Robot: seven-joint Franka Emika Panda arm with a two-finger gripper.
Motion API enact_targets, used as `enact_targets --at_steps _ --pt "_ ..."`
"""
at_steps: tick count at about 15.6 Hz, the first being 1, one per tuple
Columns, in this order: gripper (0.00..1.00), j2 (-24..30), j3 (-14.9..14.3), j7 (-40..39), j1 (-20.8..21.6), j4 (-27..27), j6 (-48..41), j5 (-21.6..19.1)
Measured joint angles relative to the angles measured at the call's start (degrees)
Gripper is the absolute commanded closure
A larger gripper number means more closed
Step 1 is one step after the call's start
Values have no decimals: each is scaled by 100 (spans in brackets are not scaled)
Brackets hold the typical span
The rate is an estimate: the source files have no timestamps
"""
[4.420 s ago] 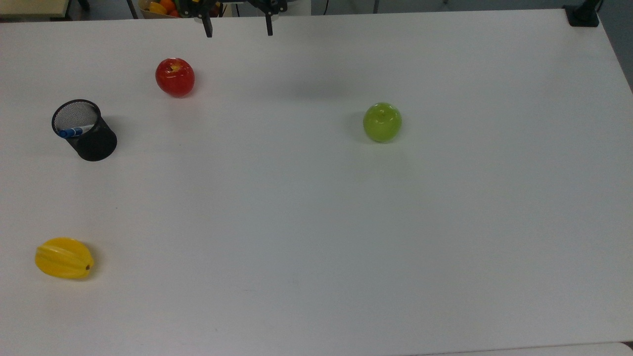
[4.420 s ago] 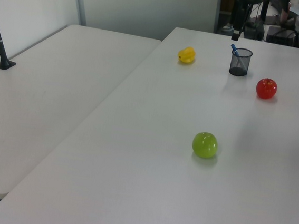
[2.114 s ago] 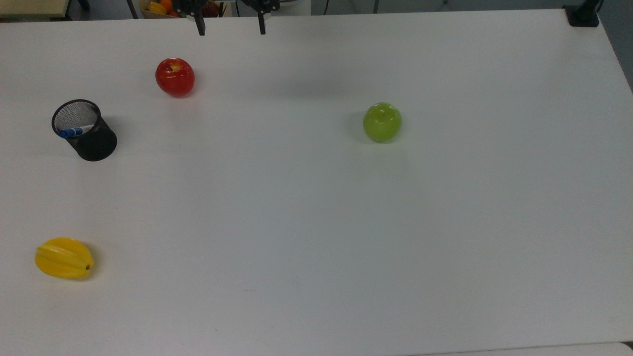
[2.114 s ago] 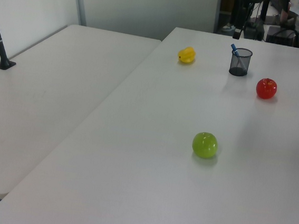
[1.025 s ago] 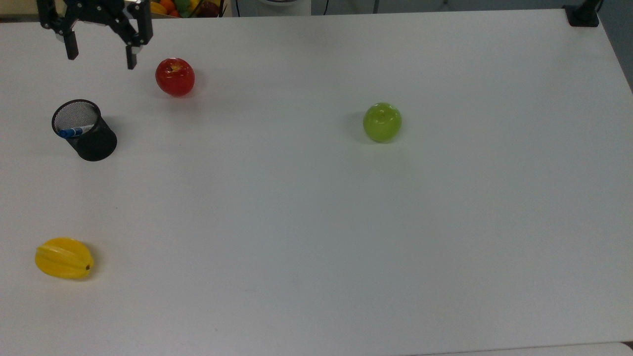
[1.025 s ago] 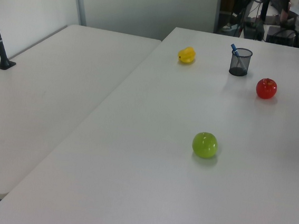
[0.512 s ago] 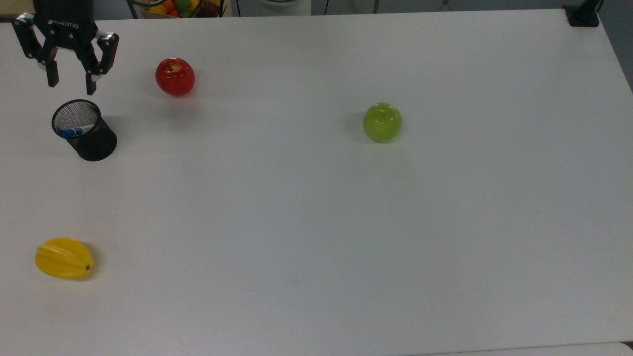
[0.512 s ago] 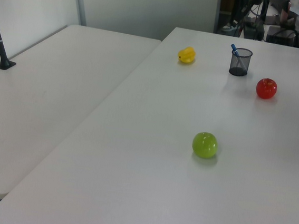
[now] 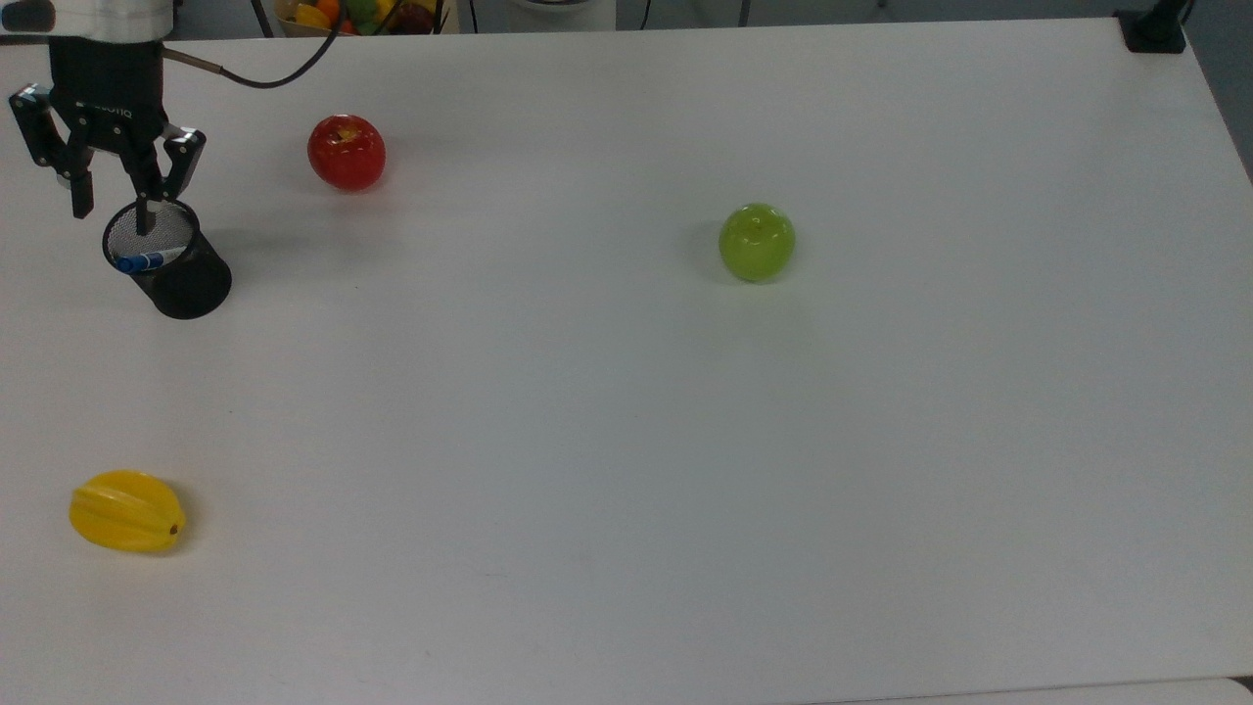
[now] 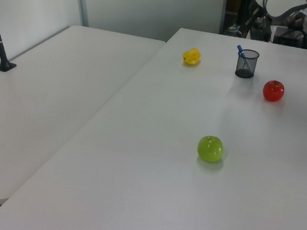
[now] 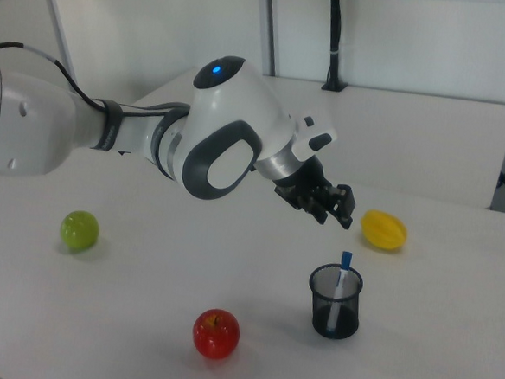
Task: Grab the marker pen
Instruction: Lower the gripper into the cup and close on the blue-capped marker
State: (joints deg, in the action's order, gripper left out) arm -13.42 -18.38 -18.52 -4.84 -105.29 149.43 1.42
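Observation:
The marker pen (image 9: 145, 260) stands tilted inside a black mesh cup (image 9: 184, 282) at the top view's left, its blue cap resting against the rim. In the right view the marker pen (image 11: 344, 267) pokes blue cap up out of the cup (image 11: 335, 304). In the left view the marker pen (image 10: 240, 49) and cup (image 10: 246, 65) are at the far end of the table. My gripper (image 9: 113, 217) is open and hangs well above the cup's rim, one finger over the cup's mouth and one outside it. In the right view the gripper (image 11: 337, 214) is above the cup and holds nothing.
A red apple (image 9: 347, 152) lies to the right of the cup in the top view. A green apple (image 9: 757, 242) sits mid-table and a yellow fruit (image 9: 127, 511) near the lower left. The white table (image 9: 626, 441) stretches wide around them. A box of fruit (image 9: 343, 12) stands beyond the far edge.
My gripper travelled from the far edge's middle to the top view's left, then came down over the cup. Its fingers stand closer together than before. The objects have stayed put.

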Motion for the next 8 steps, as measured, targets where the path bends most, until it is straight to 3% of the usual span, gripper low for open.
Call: enact_targets --at_steps 8 --pt "48 -419 -2 -18 -180 -56 502 0"
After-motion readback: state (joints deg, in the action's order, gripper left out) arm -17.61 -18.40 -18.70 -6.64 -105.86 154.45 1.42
